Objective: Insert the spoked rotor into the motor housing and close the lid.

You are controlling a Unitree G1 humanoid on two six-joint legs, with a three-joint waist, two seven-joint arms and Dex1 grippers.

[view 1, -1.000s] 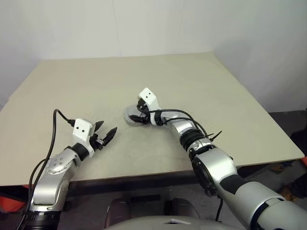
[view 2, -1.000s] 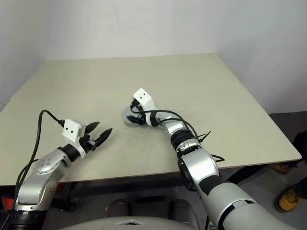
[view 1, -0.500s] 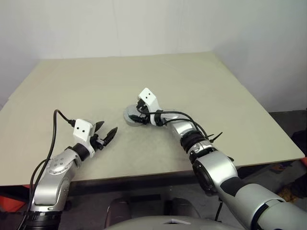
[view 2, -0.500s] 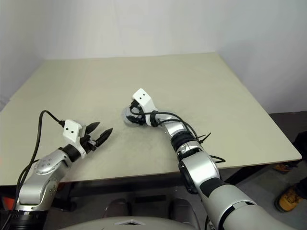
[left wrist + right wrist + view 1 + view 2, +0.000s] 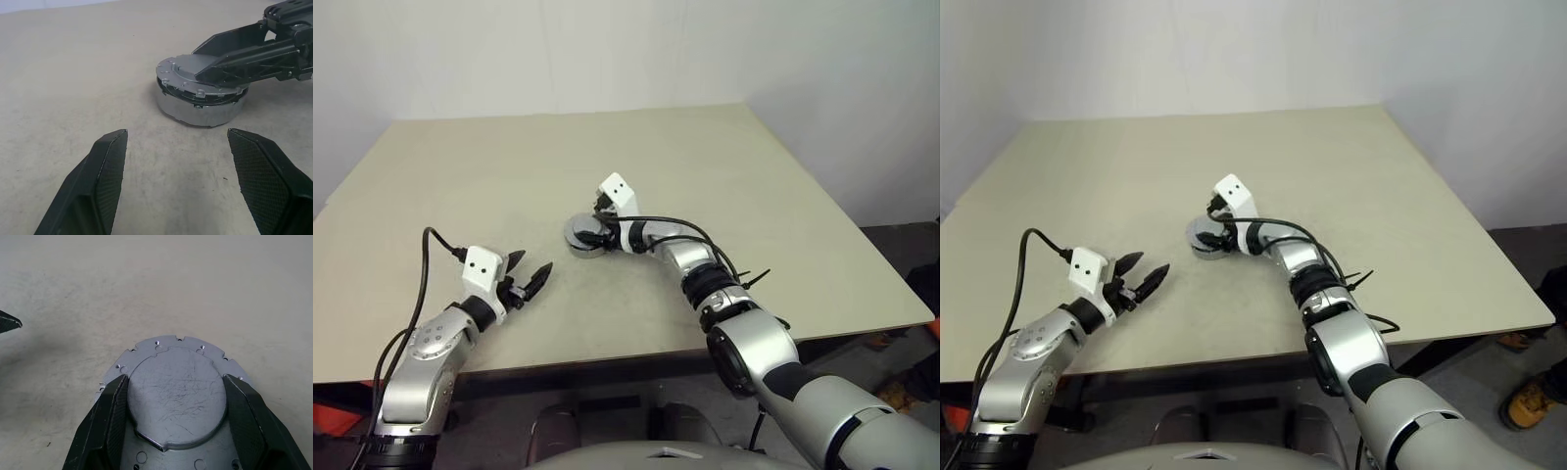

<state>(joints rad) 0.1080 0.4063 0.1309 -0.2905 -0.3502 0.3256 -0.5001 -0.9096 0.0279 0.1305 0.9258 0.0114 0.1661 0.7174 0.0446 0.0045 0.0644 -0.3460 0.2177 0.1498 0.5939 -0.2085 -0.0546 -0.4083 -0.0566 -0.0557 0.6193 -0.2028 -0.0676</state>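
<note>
The motor housing (image 5: 195, 110), a short silver cylinder, stands mid-table. A flat silver lid (image 5: 176, 387) with a raised round centre and a notched rim lies on top of it. A thin dark gap shows under the lid's edge. The spoked rotor is hidden beneath the lid. My right gripper (image 5: 176, 378) reaches over the housing from the right. Its two fingers hug both sides of the lid's raised centre. My left gripper (image 5: 533, 262) hovers open over bare table, nearer me and to the left, pointing at the housing with nothing between its fingers (image 5: 105, 166).
The beige table (image 5: 754, 176) has wide bare room around the housing. Its right and near edges drop to the floor. A black cable (image 5: 421, 284) trails from my left wrist.
My right wrist has tipped and its camera box has risen slightly above the housing. The left arm and the housing have kept still.
</note>
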